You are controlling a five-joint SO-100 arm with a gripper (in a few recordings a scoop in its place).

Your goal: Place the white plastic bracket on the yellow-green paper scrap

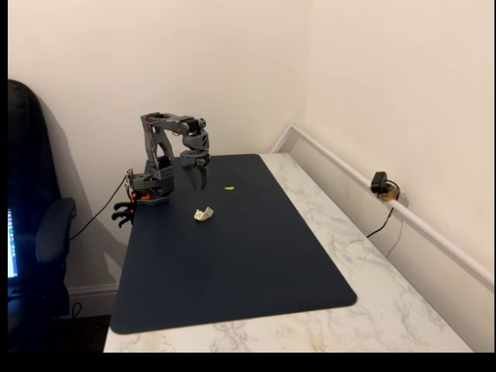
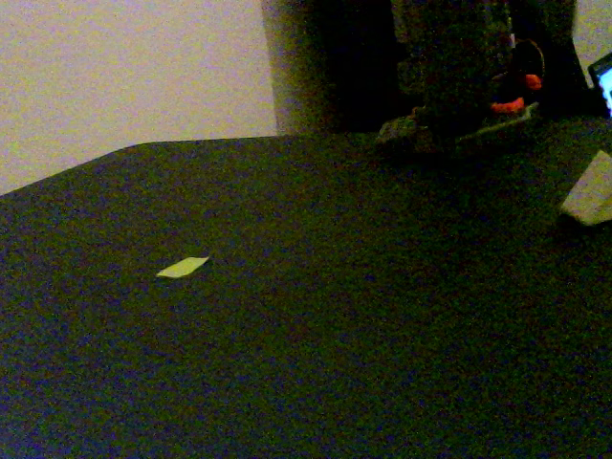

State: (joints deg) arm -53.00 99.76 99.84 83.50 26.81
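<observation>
Judging from how things lie, the task is at its start: nothing is picked up and nothing is placed. In a fixed view the hand (image 1: 196, 180) hangs above the far part of the dark mat (image 1: 256, 263), fingers pointing down and clear of the surface; they look slightly parted with nothing between them, though the picture is too small to say how wide. The white plastic bracket (image 1: 204, 214) lies on the mat just below and a little right of the hand in that view, nearer the camera, untouched; its bent shape shows but its exact pose is too small to read. The same piece shows at the right edge of the other fixed view (image 2: 591, 199), resting on the mat. The yellow-green paper scrap (image 1: 229, 187) lies flat to the right of the hand at about fingertip level, bare, with nothing on it; in the low fixed view it appears as a lone pale sliver (image 2: 183, 267). Bracket and scrap are near one another but apart. Remaining, in my judgement: descend on the bracket, grip it, carry it across, release it on the scrap. No containers are present; the mat on the marble desk (image 1: 364, 232) carries both items.
</observation>
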